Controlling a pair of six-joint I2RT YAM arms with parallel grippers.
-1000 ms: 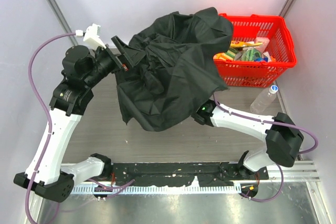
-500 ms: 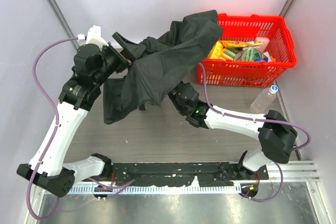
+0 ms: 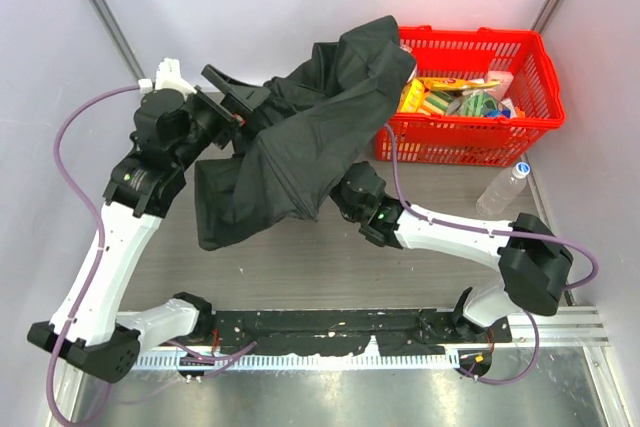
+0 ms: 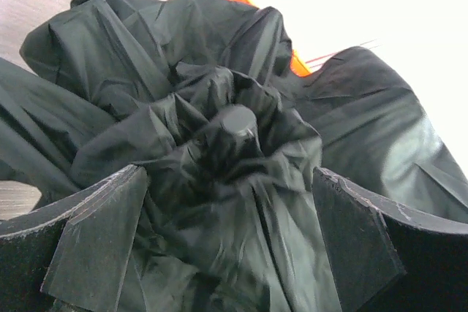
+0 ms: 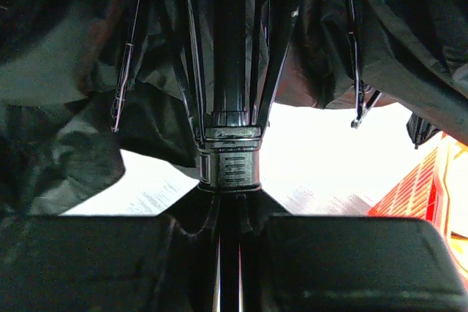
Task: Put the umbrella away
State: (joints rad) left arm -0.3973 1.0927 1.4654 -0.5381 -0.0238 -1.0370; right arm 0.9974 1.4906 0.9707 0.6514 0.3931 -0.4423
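Note:
The black fabric umbrella (image 3: 300,137) hangs half folded above the table, between my two grippers. My left gripper (image 3: 245,107) is at its top end. In the left wrist view the jaws stand wide apart around the bunched fabric (image 4: 219,202), with the round top cap (image 4: 232,131) just beyond them; my left gripper (image 4: 230,246) looks open. My right gripper (image 3: 348,190) is under the canopy's lower end. In the right wrist view my right gripper (image 5: 230,217) is shut on the thin shaft just below the black runner (image 5: 230,158), with ribs and fabric spread above.
A red basket (image 3: 530,57) holding several packets stands at the back right; the umbrella's upper edge overlaps its left rim. A clear plastic bottle (image 3: 503,189) stands behind my right forearm. Grey walls close in on both sides.
The canopy has folded in from a wide spread to a narrower bundle. My right gripper has barely moved. My left gripper has stayed at the top end.

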